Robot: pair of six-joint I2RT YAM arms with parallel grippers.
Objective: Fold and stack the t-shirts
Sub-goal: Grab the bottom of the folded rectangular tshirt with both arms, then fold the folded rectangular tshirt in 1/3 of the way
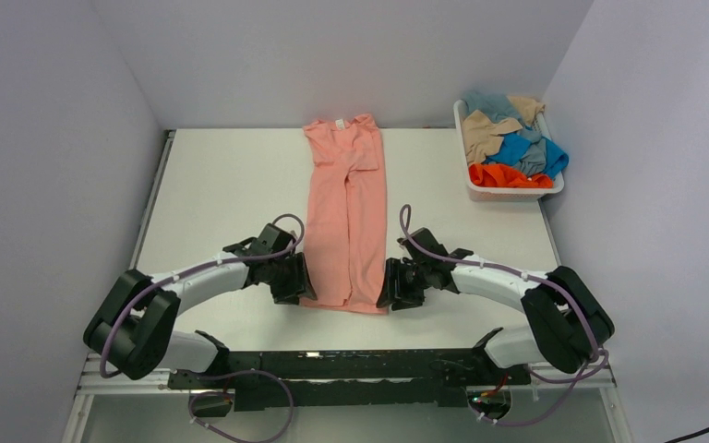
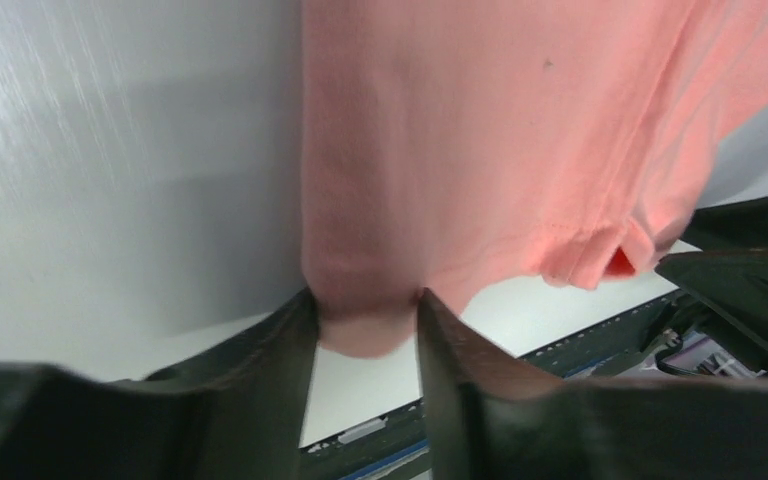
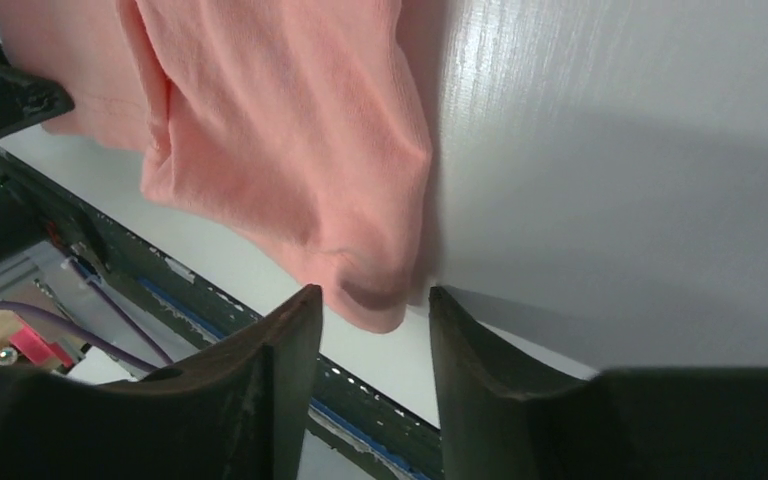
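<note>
Pink shirt is lying flat in the middle of the table, folded in on itself into one long narrow strip. The long axis runs straight away from the arms, near edge to far edge. The collar end points at the back wall and the hem end points at the arm bases. There's a sleeve bit folded over near the collar end.

Both arms are down at the hem end. The left arm comes in from the left and has the left jaws on the near-left corner of the hem. In the left wrist view that corner is bunched up between the two fingers. The cloth touches both and fills the gap, but the left jaws are still closing on the pink shirt, not yet clamped.

The right arm mirrors it at the near-right corner. In the right wrist view the corner pokes in between the fingers. The right jaws are partly apart with cloth between them, but I can't tell if they're actually biting it or just sitting around it.

The other shirts are heaped in the white basket at the far right corner of the table, well apart from the pink one. Orange is at the near end, bright blue in the middle, with tan and grey-blue further back. They're all crumpled, so no real direction to them.
</note>
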